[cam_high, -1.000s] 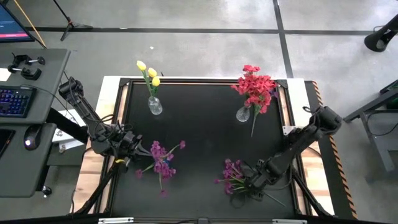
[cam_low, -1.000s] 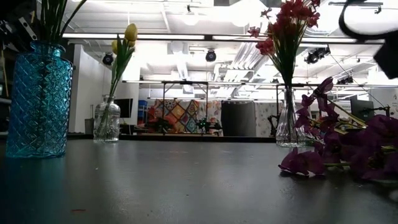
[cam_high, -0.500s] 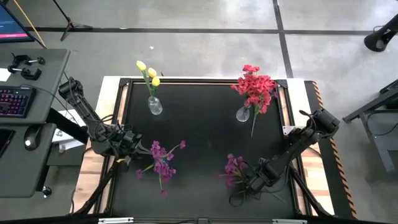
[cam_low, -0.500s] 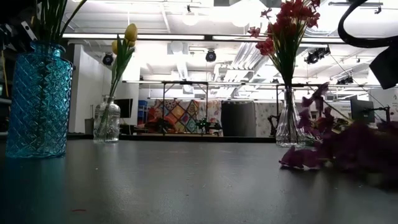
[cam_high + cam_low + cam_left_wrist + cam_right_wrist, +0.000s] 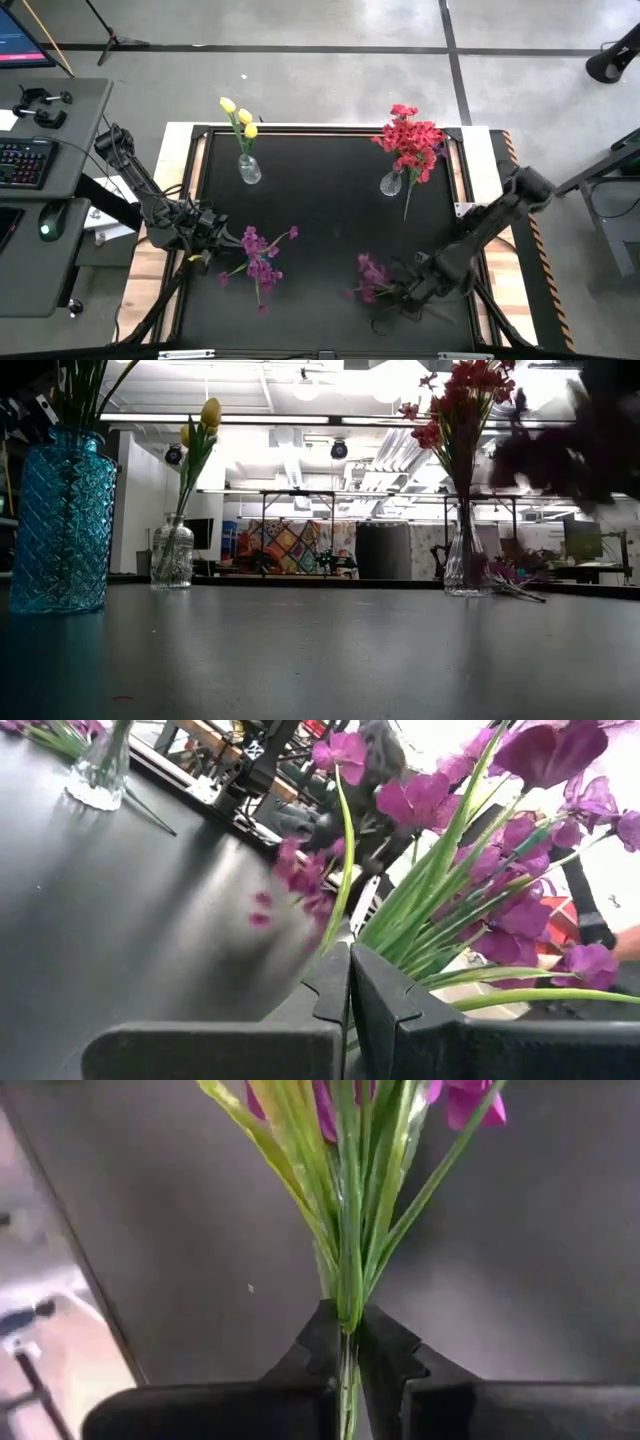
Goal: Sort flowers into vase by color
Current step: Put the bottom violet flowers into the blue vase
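Of two bunches of purple flowers on green stems, only one is in my grippers. My left gripper (image 5: 218, 241) at the table's left is shut and empty beside one bunch (image 5: 258, 256). My right gripper (image 5: 404, 293) at the near right is shut on the other (image 5: 368, 274), which shows blurred and high in the low view (image 5: 572, 452). Yellow flowers (image 5: 240, 117) stand in a small clear vase (image 5: 248, 171) at the far left. Red flowers (image 5: 408, 135) stand in a clear vase (image 5: 391, 184) at the far right. A blue glass vase (image 5: 62, 520) holding green stems shows only in the low view. The bunch's green stems (image 5: 372, 942) are behind my left gripper's two shut fingers. The fingers come about level from the table's left, along the stems. The blooms spread beyond the fingertips. My right gripper pinches the gathered green stems (image 5: 346, 1312) of its bunch between its two fingers. It comes from the table's right side, along the stems. The bunch is lifted clear of the table, blooms pointing toward the table's left.
A loose green stem (image 5: 408, 207) lies on the table beside the red vase. The black tabletop (image 5: 330, 220) has a raised pale frame (image 5: 180, 180). A desk with keyboard and mouse (image 5: 30, 160) stands left of the table.
My right gripper has shut on the stems of the purple bunch at the near right and raised it. The bunch, which lay on the table, now hangs clear of it and has shifted slightly toward the table's left.
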